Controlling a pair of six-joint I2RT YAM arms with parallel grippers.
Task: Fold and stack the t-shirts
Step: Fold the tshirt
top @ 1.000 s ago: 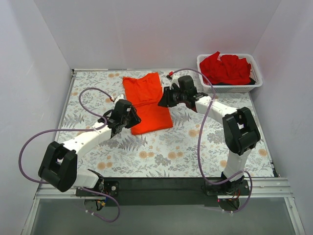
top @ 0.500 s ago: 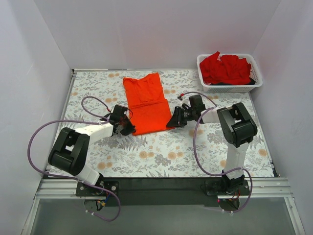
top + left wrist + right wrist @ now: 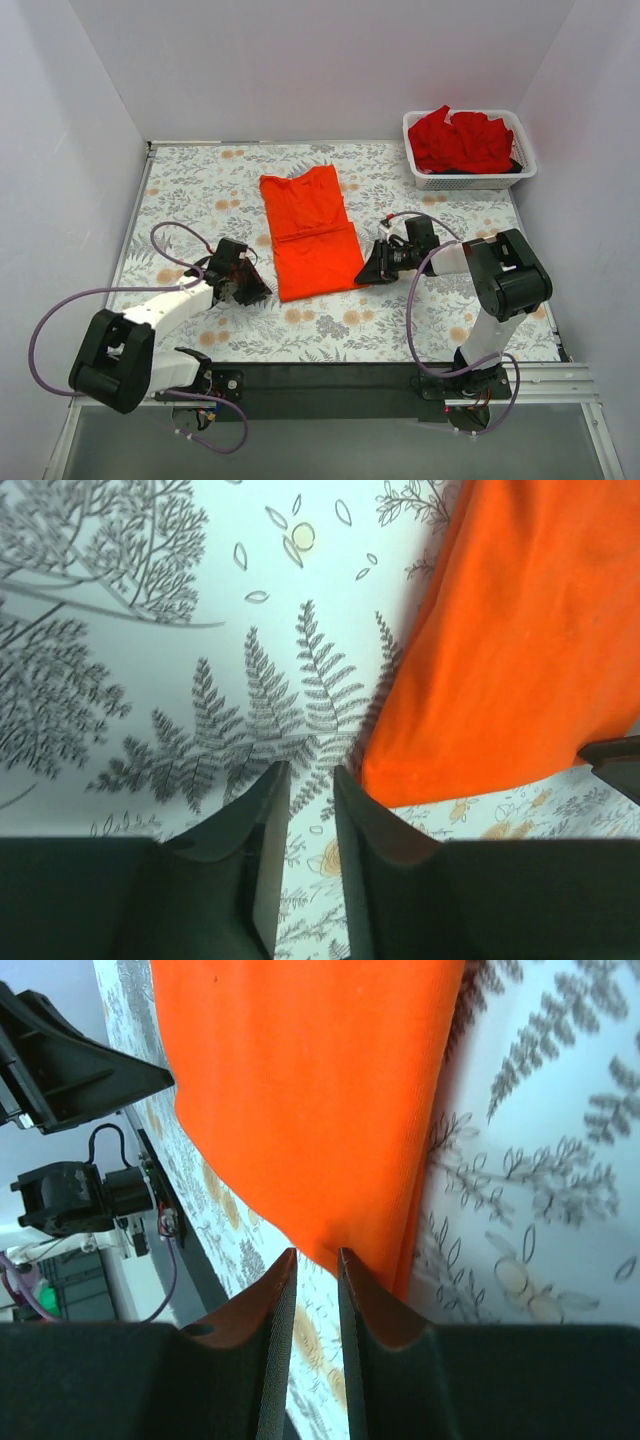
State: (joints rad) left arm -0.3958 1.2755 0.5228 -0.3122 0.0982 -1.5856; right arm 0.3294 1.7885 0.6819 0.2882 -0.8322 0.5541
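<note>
The floral desk [image 3: 200, 190] carries one flat orange-red t-shirt [image 3: 312, 235]. The left pincer [image 3: 312, 770] is slightly spread and empty, just beside the shirt's near corner. The right pincer [image 3: 318, 1252] meets the opposite near corner; it does not yet pinch the cloth.

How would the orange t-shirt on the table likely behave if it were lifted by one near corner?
Probably floppy: the orange t-shirt lies flat in thin folded layers, so it would likely drape and unfold. It is likely light for its size, being thin cloth. Pushed, it would probably wrinkle rather than slide whole, since it lies limp on the table.
</note>
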